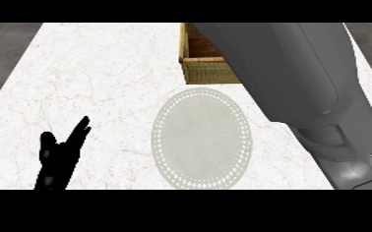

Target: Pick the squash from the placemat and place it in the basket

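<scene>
The counter [94, 69] is white marble w/ faint brownish veins and fills nearly the whole frame. Beyond its edge at upper left there's a strip of dark grey floor [15, 44], and another sliver shows at the upper right corner. The lighting is even.

The placemat [201, 137] lies center frame, slightly low. It's a pale grey oval w/ a dotted lacy rim, flat on the marble. Just above it, near but not touching, is the basket [203, 69], woven tan sides w/ a brown wooden inside. Only its left part and front wall show, since the rest is covered.

What covers it is the right forearm [298, 78]. It's big and grey and runs from the lower right corner up to the top center, over the basket's right side. The right hand itself doesn't show, so I can't tell whether its fingers are apart or curled.

The left hand [58, 162] is at lower left, black, w/ fingers straight, spread apart and pointing up. It holds nothing and sits well apart from the mat.

As for the squash, I can't see it anywhere. Whether it's behind the forearm or in the basket, I can't tell.
</scene>
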Controlling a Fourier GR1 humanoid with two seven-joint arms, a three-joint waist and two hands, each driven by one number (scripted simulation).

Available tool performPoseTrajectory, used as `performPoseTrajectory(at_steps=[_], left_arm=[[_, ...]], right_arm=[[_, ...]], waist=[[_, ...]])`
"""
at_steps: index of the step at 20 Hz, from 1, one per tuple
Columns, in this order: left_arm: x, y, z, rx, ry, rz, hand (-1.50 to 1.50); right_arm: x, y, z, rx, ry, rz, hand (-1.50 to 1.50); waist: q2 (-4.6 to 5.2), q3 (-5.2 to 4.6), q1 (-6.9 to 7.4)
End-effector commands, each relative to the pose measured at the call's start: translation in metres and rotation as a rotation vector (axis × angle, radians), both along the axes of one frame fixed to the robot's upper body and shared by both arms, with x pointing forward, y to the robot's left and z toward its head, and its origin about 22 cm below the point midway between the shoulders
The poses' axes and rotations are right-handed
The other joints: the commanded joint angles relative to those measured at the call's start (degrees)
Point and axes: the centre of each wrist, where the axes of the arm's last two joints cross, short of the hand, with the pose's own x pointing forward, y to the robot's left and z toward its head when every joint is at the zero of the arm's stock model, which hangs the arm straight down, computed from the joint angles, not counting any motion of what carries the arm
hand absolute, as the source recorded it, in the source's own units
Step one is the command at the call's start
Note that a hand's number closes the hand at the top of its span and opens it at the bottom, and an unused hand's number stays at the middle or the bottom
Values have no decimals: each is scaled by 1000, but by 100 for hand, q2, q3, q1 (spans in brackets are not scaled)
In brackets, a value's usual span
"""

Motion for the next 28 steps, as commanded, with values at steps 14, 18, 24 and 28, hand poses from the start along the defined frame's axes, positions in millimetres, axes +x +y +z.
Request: performPoseTrajectory(at_steps=[14,18,24,28], left_arm=[[8,-14,-25,-27,70,-8,0],[10,-11,-24,-4,72,-3,0],[0,4,-18,-16,73,9,0],[-1,0,-5,-16,69,4,0]], right_arm=[[64,-60,-89,257,70,-35,150],[72,-68,-99,254,82,-20,150],[90,-98,-107,101,114,-264,150],[90,-105,-130,-6,191,-163,150]], waist=[[72,-48,-36],[58,-48,-13],[64,-59,-10],[27,-45,-17]])
